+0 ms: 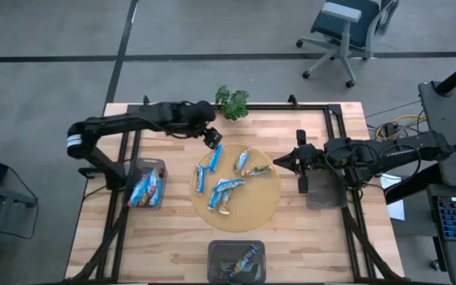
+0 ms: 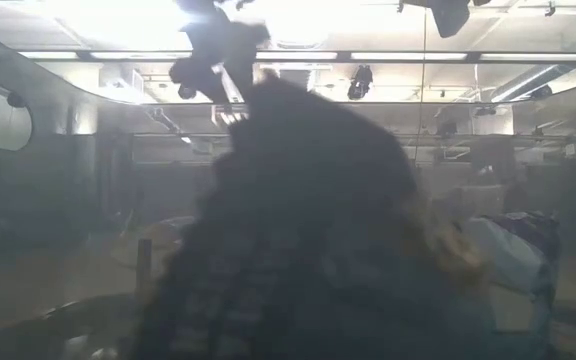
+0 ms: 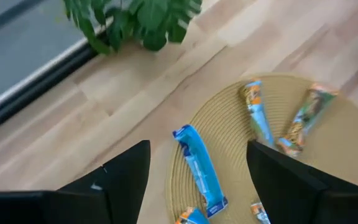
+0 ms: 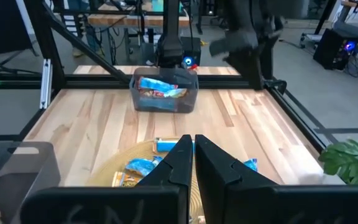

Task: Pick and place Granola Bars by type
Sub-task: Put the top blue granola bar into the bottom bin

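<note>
Several blue granola bars lie flat on a round woven mat. My left gripper hovers open over the mat's far-left edge. In the left wrist view its fingers stand on either side of one blue bar without touching it. Two more bars lie beyond it. My right gripper is shut at the mat's right edge, fingers pointing toward the left bin; a bar lies just before its tips.
A clear bin at the table's left holds several bars, seen as bin in the right wrist view. A near-edge bin holds one bar. A grey bin sits under my right arm. A small plant stands at the far edge.
</note>
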`<state>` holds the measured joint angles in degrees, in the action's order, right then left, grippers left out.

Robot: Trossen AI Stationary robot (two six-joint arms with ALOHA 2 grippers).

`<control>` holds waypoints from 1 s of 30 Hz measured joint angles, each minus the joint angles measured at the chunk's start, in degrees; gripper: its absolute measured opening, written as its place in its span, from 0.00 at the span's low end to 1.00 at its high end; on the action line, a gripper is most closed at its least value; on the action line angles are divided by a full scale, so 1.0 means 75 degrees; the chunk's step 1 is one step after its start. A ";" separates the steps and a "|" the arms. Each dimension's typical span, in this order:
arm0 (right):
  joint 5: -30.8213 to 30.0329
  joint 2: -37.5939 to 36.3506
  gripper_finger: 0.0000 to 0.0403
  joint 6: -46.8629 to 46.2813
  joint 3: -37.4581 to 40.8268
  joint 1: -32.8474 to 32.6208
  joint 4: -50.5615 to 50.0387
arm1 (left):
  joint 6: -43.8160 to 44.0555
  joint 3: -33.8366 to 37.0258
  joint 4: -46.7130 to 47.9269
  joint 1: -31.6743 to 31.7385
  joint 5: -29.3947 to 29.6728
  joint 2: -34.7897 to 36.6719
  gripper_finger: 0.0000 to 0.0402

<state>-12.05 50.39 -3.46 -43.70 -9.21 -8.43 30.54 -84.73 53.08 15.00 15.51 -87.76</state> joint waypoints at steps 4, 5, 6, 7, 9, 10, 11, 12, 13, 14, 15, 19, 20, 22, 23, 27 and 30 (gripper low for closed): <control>0.0000 0.0000 0.02 0.0000 0.0000 0.0000 -0.0039 | 0.0309 0.0003 0.0159 0.0001 -0.0062 -0.0464 0.62; 0.0000 0.0000 0.02 0.0000 0.0000 0.0000 -0.0056 | 0.0424 0.0003 0.0205 0.0001 -0.0064 -0.0582 0.62; 0.0000 0.0000 0.02 0.0000 0.0000 0.0000 -0.0066 | 0.0580 0.0003 0.0265 0.0001 -0.0067 -0.0690 0.62; 0.0000 0.0000 0.02 0.0000 0.0000 -0.0003 -0.0090 | 0.0756 0.0011 0.0363 0.0001 -0.0070 -0.0798 0.62; 0.0000 0.0002 0.02 0.0000 0.0000 -0.0001 -0.0162 | 0.1009 0.0042 0.0461 0.0001 -0.0132 -0.1017 0.62; 0.0000 0.0003 0.02 0.0000 0.0000 -0.0003 -0.0216 | 0.1128 0.0053 0.0457 0.0001 -0.0189 -0.1122 0.62; 0.0000 0.0004 0.02 -0.0004 0.0000 0.0000 -0.0274 | 0.1201 0.0061 0.0454 -0.0009 -0.0228 -0.1228 0.62; 0.0000 0.0008 0.02 -0.0003 0.0000 0.0000 -0.0298 | 0.1217 0.0064 0.0455 -0.0013 -0.0326 -0.1336 0.62; 0.0000 0.0012 0.02 -0.0002 0.0000 -0.0001 -0.0301 | 0.1225 0.0064 0.0443 -0.0017 -0.0479 -0.1450 0.62; 0.0000 0.0012 0.02 -0.0003 0.0000 0.0000 -0.0306 | 0.1230 0.0064 0.0431 -0.0026 -0.0605 -0.1553 0.62; 0.0000 0.0012 0.02 -0.0003 0.0000 -0.0003 -0.0303 | 0.1232 0.0065 0.0402 -0.0032 -0.0734 -0.1674 0.62; 0.0000 0.0012 0.02 -0.0003 0.0000 -0.0003 -0.0306 | 0.1231 0.0067 0.0255 -0.0060 -0.1077 -0.2069 0.62; 0.0000 0.0012 0.02 -0.0003 0.0000 -0.0003 -0.0306 | 0.1243 0.0067 0.0240 -0.0063 -0.1090 -0.2147 0.62; 0.0000 0.0012 0.02 -0.0002 0.0000 -0.0003 -0.0309 | 0.1381 0.0067 0.0242 -0.0066 -0.1090 -0.2313 0.62; 0.0000 0.0012 0.02 0.0000 0.0000 -0.0003 -0.0318 | 0.1437 0.0067 0.0242 -0.0066 -0.1089 -0.2385 0.62; 0.0000 0.0012 0.02 0.0000 0.0000 -0.0003 -0.0340 | 0.1548 0.0070 0.0145 -0.0063 -0.1087 -0.2638 0.62; 0.0000 0.0009 0.02 0.0000 -0.0003 -0.0001 -0.0385 | 0.1551 0.0070 0.0022 -0.0066 -0.1087 -0.2813 0.62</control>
<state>-12.05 50.46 -3.46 -43.72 -9.22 -11.31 42.17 -84.20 53.24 14.50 7.35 -108.86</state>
